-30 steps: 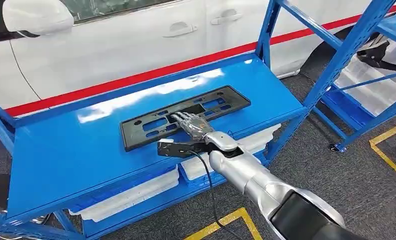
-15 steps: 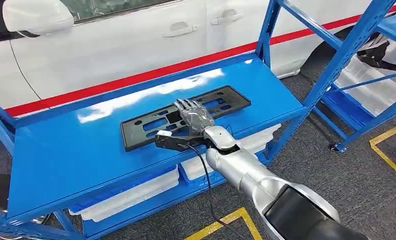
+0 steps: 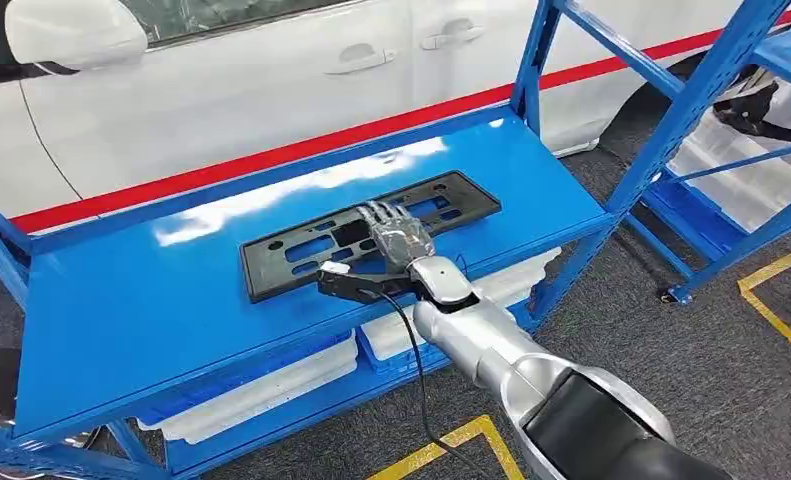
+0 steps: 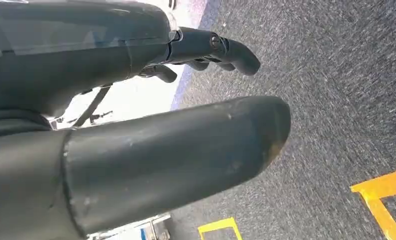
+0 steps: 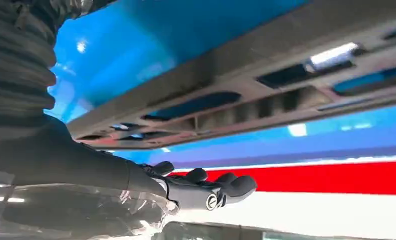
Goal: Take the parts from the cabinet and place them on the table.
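No readable text, label, brand or number appears on anything here.

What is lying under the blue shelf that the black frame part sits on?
Below the blue shelf, white trays rest on a lower blue level. The shelf covers most of them, so their contents cannot be seen. The right hand is over the black frame part.

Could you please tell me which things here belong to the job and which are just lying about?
Job:
- flat black plastic license plate frame
- right robot hand, over the frame
- glossy blue metal shelf bearing the frame

Lying about:
- white car with red stripe
- white trays below the shelf
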Motion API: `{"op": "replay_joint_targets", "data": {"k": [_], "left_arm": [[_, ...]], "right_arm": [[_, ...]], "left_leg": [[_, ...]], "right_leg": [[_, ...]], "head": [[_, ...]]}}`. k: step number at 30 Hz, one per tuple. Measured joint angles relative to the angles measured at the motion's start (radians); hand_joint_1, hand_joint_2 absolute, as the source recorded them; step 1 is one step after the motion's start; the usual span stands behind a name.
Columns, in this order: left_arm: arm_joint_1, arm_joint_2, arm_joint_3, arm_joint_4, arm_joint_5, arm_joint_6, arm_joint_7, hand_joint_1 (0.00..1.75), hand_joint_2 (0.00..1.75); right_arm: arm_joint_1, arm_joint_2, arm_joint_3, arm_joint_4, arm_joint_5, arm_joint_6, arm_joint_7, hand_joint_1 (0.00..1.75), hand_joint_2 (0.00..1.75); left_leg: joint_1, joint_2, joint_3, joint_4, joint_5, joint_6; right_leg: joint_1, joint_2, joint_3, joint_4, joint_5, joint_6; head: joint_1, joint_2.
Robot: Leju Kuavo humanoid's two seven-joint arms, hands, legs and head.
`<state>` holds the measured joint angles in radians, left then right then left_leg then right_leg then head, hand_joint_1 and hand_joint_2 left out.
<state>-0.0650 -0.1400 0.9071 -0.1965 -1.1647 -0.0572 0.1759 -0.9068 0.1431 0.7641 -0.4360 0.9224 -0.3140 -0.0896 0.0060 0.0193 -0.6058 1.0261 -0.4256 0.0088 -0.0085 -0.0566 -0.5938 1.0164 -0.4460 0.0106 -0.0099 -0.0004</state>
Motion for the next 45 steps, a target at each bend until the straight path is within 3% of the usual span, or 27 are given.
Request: {"op": "replay_joint_targets", "data": {"k": [10, 11, 12, 13, 31, 41, 42, 43, 45], "left_arm": [[-0.001, 0.0, -0.001, 0.0, -0.006, -0.001, -0.004, 0.0, 0.0], [-0.002, 0.0, -0.001, 0.0, -0.006, -0.001, -0.004, 0.0, 0.0], [-0.002, 0.0, -0.001, 0.0, -0.006, -0.002, -0.004, 0.0, 0.0], [-0.002, 0.0, -0.001, 0.0, -0.006, -0.002, -0.004, 0.0, 0.0], [-0.003, -0.002, -0.002, 0.0, -0.011, -0.007, -0.004, 0.0, 0.0], [-0.003, -0.003, -0.002, 0.0, -0.011, -0.01, -0.005, 0.0, 0.0], [-0.003, -0.003, -0.002, 0.0, -0.012, -0.012, -0.005, 0.0, 0.0], [-0.003, -0.003, -0.002, 0.0, -0.012, -0.014, -0.006, 0.0, 0.0], [-0.004, -0.003, -0.002, 0.0, -0.013, -0.014, -0.007, 0.0, 0.0]], "right_arm": [[0.002, 0.003, -0.009, 0.051, 0.017, -0.014, 0.024, 0.0, 1.75], [0.002, 0.004, -0.01, 0.055, 0.018, -0.017, 0.026, 0.07, 1.75], [0.002, 0.006, -0.01, 0.058, 0.019, -0.02, 0.026, 1.26, 1.75], [0.002, 0.006, -0.011, 0.06, 0.021, -0.022, 0.026, 1.43, 1.75], [0.017, 0.026, -0.014, 0.087, 0.051, -0.051, 0.014, 1.43, 1.75], [0.018, 0.031, -0.014, 0.092, 0.055, -0.057, 0.01, 1.33, 1.75], [0.018, 0.031, -0.014, 0.092, 0.058, -0.057, 0.008, 1.4, 1.75], [0.019, 0.031, -0.015, 0.092, 0.063, -0.058, 0.007, 1.59, 1.75], [0.019, 0.031, -0.015, 0.093, 0.068, -0.058, 0.006, 1.68, 1.75]], "left_leg": [[0.0, 0.0, 0.0, 0.0, 0.0, 0.0], [0.0, 0.0, 0.0, 0.0, 0.0, 0.0], [0.0, 0.0, 0.0, 0.0, 0.0, 0.0], [0.0, 0.0, 0.0, 0.0, 0.0, 0.0], [0.0, 0.001, 0.0, 0.0, 0.0, 0.0], [0.0, 0.001, 0.0, 0.0, 0.0, 0.0], [0.0, 0.001, 0.0, 0.0, 0.0, 0.0], [0.0, 0.001, 0.0, 0.0, 0.0, 0.0], [0.0, 0.001, 0.0, 0.0, 0.0, 0.0]], "right_leg": [[0.0, 0.0, 0.0, 0.0, 0.0, 0.0], [0.0, 0.0, 0.0, 0.0, 0.0, 0.0], [0.0, 0.0, 0.0, 0.0, 0.0, 0.0], [0.0, 0.0, 0.0, 0.0, 0.0, 0.0], [0.0, 0.001, 0.0, 0.0, 0.0, 0.0], [0.0, 0.001, 0.0, 0.0, 0.0, 0.0], [0.0, 0.001, 0.0, 0.0, 0.0, 0.0], [0.0, 0.001, 0.0, 0.0, 0.0, 0.0], [0.0, 0.001, 0.0, 0.0, 0.0, 0.0]], "head": [[0.0, 0.0], [0.0, 0.0], [0.0, 0.0], [0.0, 0.0], [0.0, 0.0], [0.0, 0.0], [0.0, 0.0], [0.0, 0.0], [0.0, 0.0]]}}
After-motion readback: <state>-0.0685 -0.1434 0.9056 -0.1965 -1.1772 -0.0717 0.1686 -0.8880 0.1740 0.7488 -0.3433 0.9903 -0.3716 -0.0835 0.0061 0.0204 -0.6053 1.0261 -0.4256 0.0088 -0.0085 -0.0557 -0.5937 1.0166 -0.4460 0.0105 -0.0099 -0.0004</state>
